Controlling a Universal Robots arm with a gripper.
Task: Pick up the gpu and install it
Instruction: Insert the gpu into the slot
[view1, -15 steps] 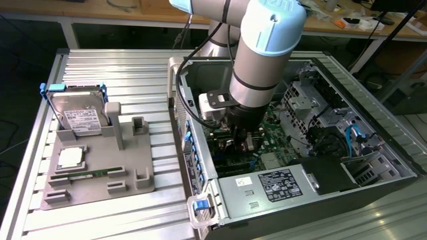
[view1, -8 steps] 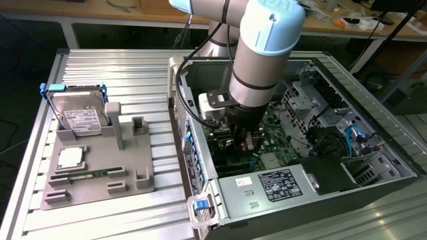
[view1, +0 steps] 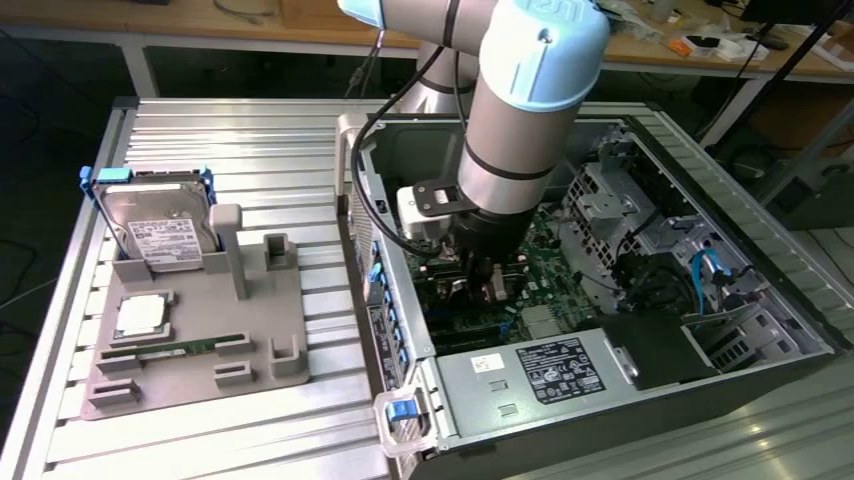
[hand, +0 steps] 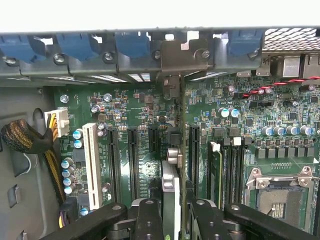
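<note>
My gripper (view1: 481, 283) is lowered inside the open computer case (view1: 747, 260), over the green motherboard (view1: 541, 255). In the wrist view the gpu (hand: 171, 185) stands edge-on between the two black fingers (hand: 148, 220), and the gripper (hand: 175, 222) is shut on it. The card runs along the motherboard (hand: 135, 107) among the black expansion slots (hand: 132, 160). Its metal bracket end (hand: 181, 56) reaches the case's rear wall by the blue slot clips (hand: 132, 44). Whether the card's edge is seated in a slot cannot be told.
Outside the case, a grey fixture (view1: 254, 340) on the slatted table holds a hard drive in a blue frame (view1: 154, 225), a processor (view1: 140, 315) and a green memory stick (view1: 174, 350). Near the card are a white slot (hand: 91, 160), memory slots (hand: 227, 170), the processor socket (hand: 280, 197) and braided cables (hand: 25, 137).
</note>
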